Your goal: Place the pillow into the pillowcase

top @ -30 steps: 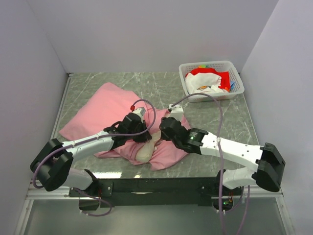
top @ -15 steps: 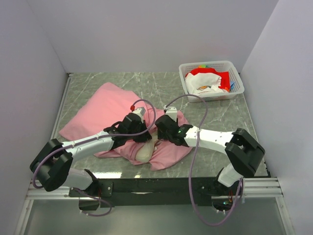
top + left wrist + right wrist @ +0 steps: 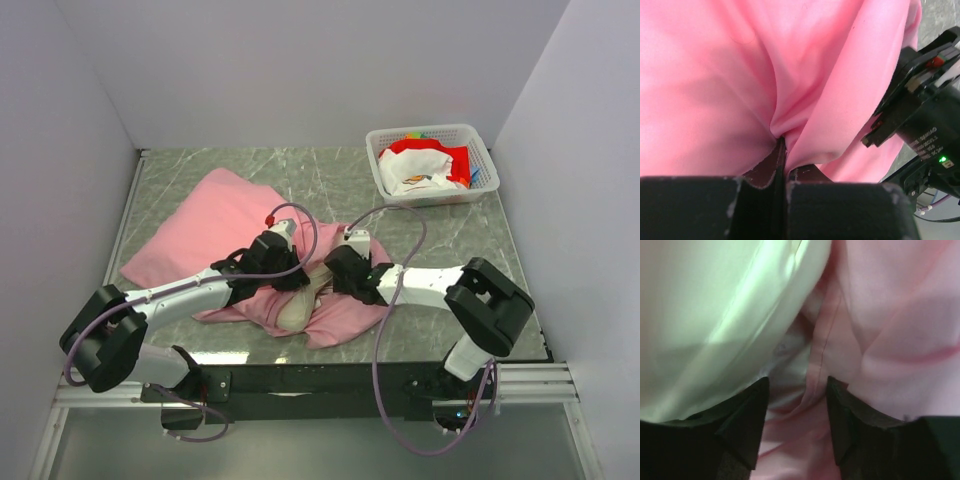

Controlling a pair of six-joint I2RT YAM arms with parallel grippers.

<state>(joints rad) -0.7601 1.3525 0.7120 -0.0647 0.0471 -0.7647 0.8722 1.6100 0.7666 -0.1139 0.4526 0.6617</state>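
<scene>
Left hand (image 3: pixel 781 159) is clamped shut on a fold of the pillowcase (image 3: pixel 715 75). The pink cloth bunches up right where the fingertips meet, so you've got one side of the mouth pinned. Your right hand (image 3: pixel 796 415) is spread, and the stitched hem of the pink runs down into the gap between its fingers (image 3: pixel 747 425). To me it looks like it's gripping nothing yet, just lined up on that hem.

On the left of the right wrist view you can see the pillow (image 3: pixel 715 315), smooth cream cloth bulging right up against the pink edge. From above, only a small end of it shows. It pokes out of the pillowcase at the near side, between your two hands and close to the front edge of the desk (image 3: pixel 330 175).

The rest of the pillowcase looks puffed and runs off toward the far left. My guess is most of the pillow is already in, and what's left is stuffing in that last end and pulling the hem over it. You can't see inside though, so no telling how well the far corners are filled.

Looks-wise, the pillowcase is thin and wrinkly. It's creased hard around the mouth where you're holding it, and smoother toward the far left. The exposed end of the pillow looks soft and a bit squashed.

Further out there's a white basket (image 3: pixel 430 197) with red and white cloth in it. It sits in the far right corner of the desk, well apart from all this.
</scene>
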